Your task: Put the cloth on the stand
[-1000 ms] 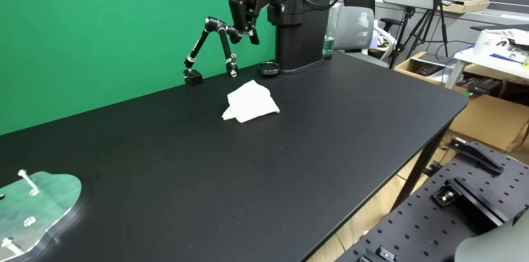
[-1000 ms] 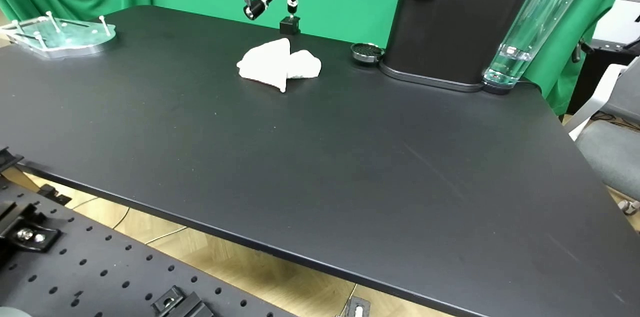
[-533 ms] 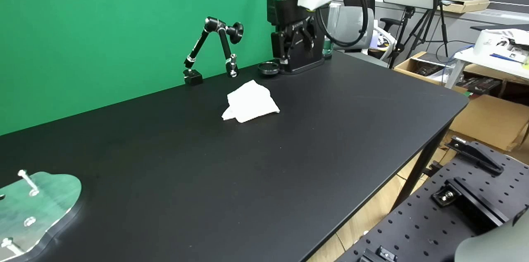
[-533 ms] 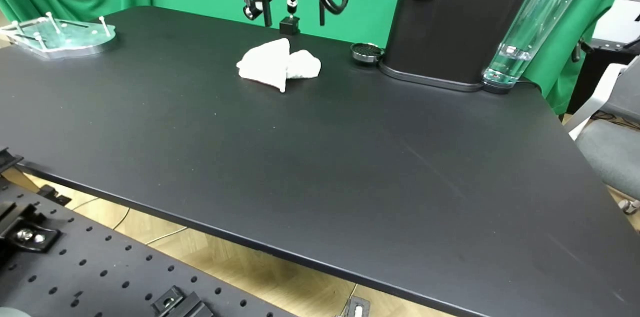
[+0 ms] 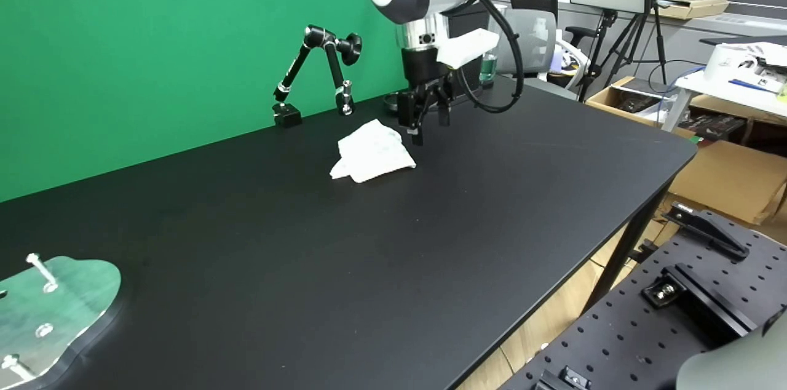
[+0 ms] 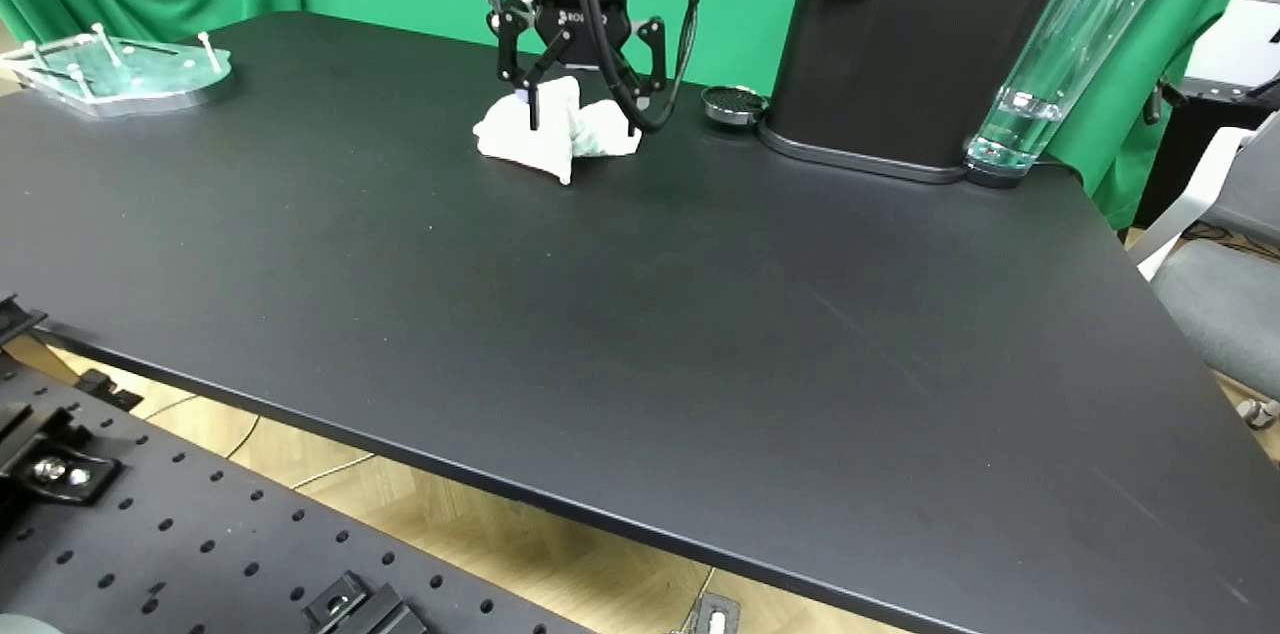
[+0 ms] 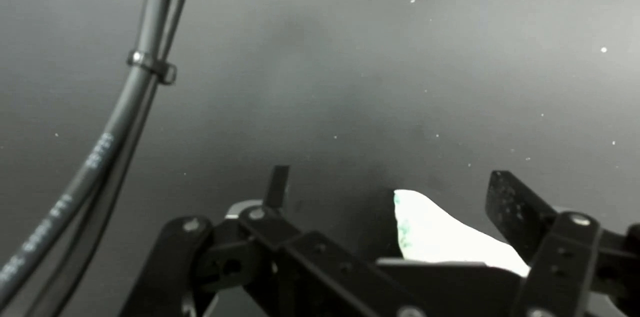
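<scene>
Although the jaws are positioned just beside the folded white fabric cloth (image 5: 372, 153), no grip is established; the two sides are set wide apart. In the wrist view, a corner of the cloth is seen between them, but contact cannot be confirmed. The cloth is seen to be laid on the flat black desk (image 6: 640, 314), so pickup is to be regarded as not yet performed. Beyond it, near the back edge of the desk, a hinged black metal arm (image 5: 316, 38) is placed. Farthest from the jaws, at one end of the desk, a rounded, glossy, green-tinted, white-pegged plate (image 6: 150, 74) is set down; this is judged to be the stand, although the hinged arm cannot be ruled out. No cloth is carried by either. Only the approach is therefore assessed as largely complete. Left to be carried out: alignment over the cloth, clamping, lifting, transfer to the stand, and release.
</scene>
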Motion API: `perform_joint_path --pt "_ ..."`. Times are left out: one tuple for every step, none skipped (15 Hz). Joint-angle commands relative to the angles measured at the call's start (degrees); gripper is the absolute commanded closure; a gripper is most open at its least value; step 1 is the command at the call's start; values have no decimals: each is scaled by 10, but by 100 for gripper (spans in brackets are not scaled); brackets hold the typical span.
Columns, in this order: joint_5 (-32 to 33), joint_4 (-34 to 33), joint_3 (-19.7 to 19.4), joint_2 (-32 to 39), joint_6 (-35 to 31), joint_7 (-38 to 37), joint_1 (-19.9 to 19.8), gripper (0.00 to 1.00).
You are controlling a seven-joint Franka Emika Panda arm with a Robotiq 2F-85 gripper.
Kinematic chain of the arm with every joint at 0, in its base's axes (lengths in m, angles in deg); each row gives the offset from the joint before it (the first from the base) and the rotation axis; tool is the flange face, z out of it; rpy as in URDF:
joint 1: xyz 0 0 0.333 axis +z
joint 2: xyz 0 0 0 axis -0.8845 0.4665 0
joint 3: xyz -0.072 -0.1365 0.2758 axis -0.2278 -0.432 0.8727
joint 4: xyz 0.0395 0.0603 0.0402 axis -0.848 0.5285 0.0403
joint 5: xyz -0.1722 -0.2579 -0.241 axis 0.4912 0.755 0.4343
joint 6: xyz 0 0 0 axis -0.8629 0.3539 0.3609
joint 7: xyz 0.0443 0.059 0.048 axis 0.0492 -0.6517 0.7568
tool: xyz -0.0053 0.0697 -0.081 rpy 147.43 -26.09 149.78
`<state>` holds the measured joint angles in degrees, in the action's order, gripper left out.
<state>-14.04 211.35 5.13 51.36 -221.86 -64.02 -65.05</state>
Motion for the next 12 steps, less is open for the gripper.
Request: perform_joint_path --pt "-1 -22 16 17 -19 19 0 0" --pt "3 -23 18 20 -28 21 3 0" --pt "7 -26 20 22 -35 21 6 0" --pt "10 -26 21 25 -45 19 8 0" --pt "12 -26 22 27 -53 17 11 25" --pt "14 -27 23 28 -56 19 12 26" --pt "16 -27 24 30 -62 19 14 33" --pt "15 -26 25 32 -65 20 14 40" --pt "15 -26 26 34 -68 20 15 47" --pt "13 -26 27 37 -72 21 15 55" --pt "14 -25 27 39 -77 20 16 62" --pt "13 -25 28 42 -83 18 16 68"
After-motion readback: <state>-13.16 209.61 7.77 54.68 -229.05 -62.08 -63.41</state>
